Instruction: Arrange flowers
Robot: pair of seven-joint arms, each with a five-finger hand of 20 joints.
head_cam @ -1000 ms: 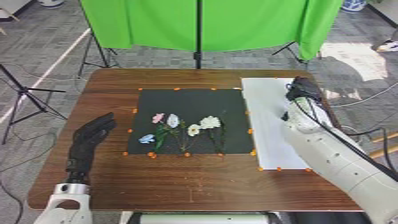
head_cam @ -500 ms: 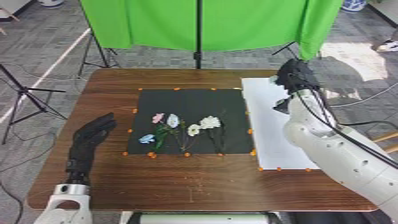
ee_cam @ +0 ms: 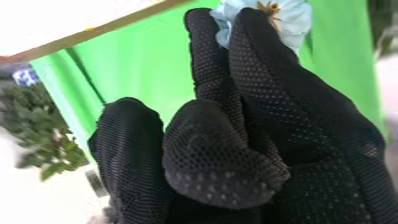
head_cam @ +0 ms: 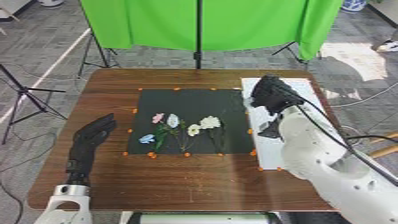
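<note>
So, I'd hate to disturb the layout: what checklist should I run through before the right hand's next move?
1. Light blue flower held between the right hand's fingers: ok.
2. Its stem firmly gripped: cannot tell.
3. Light blue flower over the black mat: not ok; the hand is over the white board.
4. Pink flower lying on the mat: ok.
5. Left hand off the mat, to its left: ok.
</note>
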